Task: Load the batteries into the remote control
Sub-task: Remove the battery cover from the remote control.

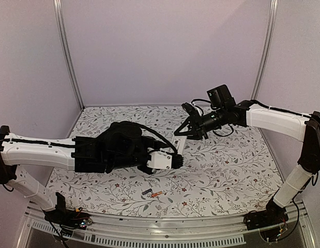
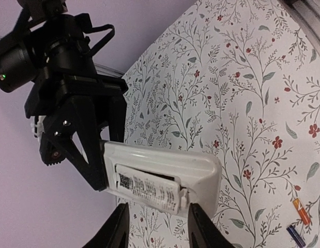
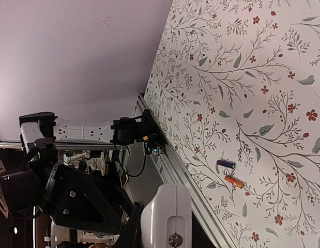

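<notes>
So we've got the remote control [image 2: 162, 175] held over the desk [image 1: 227, 170], about centre of the top view, back side facing the left wrist cam with the bay uncovered and a label showing inside. The right fingers [image 2: 85, 139] are clamped tight on its far end. The left fingers [image 2: 116, 230] sit fairly narrow either side of the bay end, but we can't tell if they're pinching it. Both batteries [image 1: 152, 193] lie together on the desk at bottom centre, well apart from the remote.
</notes>
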`<control>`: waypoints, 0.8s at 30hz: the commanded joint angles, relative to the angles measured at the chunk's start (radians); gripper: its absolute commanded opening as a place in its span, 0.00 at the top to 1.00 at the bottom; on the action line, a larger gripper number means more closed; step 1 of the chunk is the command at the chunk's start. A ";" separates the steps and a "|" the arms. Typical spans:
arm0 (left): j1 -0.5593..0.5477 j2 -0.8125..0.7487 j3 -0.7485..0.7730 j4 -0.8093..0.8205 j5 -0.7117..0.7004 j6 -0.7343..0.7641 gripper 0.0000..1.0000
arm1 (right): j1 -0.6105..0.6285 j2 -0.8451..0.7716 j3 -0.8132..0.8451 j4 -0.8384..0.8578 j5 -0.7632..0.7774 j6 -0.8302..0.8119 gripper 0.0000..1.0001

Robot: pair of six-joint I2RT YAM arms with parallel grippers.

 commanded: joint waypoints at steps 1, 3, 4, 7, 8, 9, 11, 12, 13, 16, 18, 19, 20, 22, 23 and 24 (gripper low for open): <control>0.003 0.003 -0.013 -0.011 -0.007 -0.026 0.59 | -0.019 -0.036 -0.035 0.072 -0.011 0.033 1.00; 0.003 -0.003 -0.012 -0.012 -0.005 -0.043 0.57 | -0.028 -0.037 -0.046 0.087 -0.004 0.050 1.00; 0.003 -0.007 -0.010 -0.014 -0.003 -0.070 0.56 | -0.032 -0.040 -0.052 0.093 0.002 0.052 1.00; 0.006 -0.028 -0.006 -0.020 0.003 -0.165 0.51 | -0.053 -0.054 -0.079 0.135 0.023 0.066 1.00; 0.013 -0.036 0.001 -0.021 0.003 -0.221 0.48 | -0.062 -0.060 -0.095 0.165 0.032 0.077 1.00; 0.023 -0.043 0.016 -0.034 0.011 -0.285 0.45 | -0.070 -0.071 -0.109 0.195 0.042 0.098 1.00; 0.049 -0.055 0.054 -0.080 0.033 -0.426 0.38 | -0.084 -0.085 -0.132 0.243 0.058 0.123 1.00; 0.062 -0.059 0.077 -0.103 0.048 -0.502 0.34 | -0.087 -0.094 -0.143 0.266 0.070 0.137 1.00; 0.076 -0.060 0.098 -0.118 0.064 -0.578 0.31 | -0.088 -0.099 -0.149 0.282 0.084 0.145 1.00; 0.123 -0.029 0.187 -0.185 0.115 -0.790 0.29 | -0.088 -0.107 -0.173 0.346 0.110 0.177 1.00; 0.150 0.013 0.255 -0.249 0.149 -0.888 0.29 | -0.089 -0.109 -0.182 0.391 0.125 0.193 1.00; 0.160 0.034 0.290 -0.287 0.161 -0.928 0.30 | -0.089 -0.112 -0.184 0.397 0.134 0.200 1.00; 0.168 0.053 0.319 -0.311 0.182 -0.956 0.30 | -0.089 -0.114 -0.183 0.400 0.145 0.201 1.00; 0.173 0.083 0.361 -0.347 0.199 -0.974 0.31 | -0.089 -0.122 -0.184 0.404 0.160 0.203 1.00; 0.177 0.096 0.375 -0.359 0.200 -0.984 0.31 | -0.088 -0.126 -0.182 0.405 0.162 0.203 1.00; 0.181 0.109 0.390 -0.368 0.213 -0.997 0.31 | -0.089 -0.128 -0.182 0.406 0.163 0.202 1.00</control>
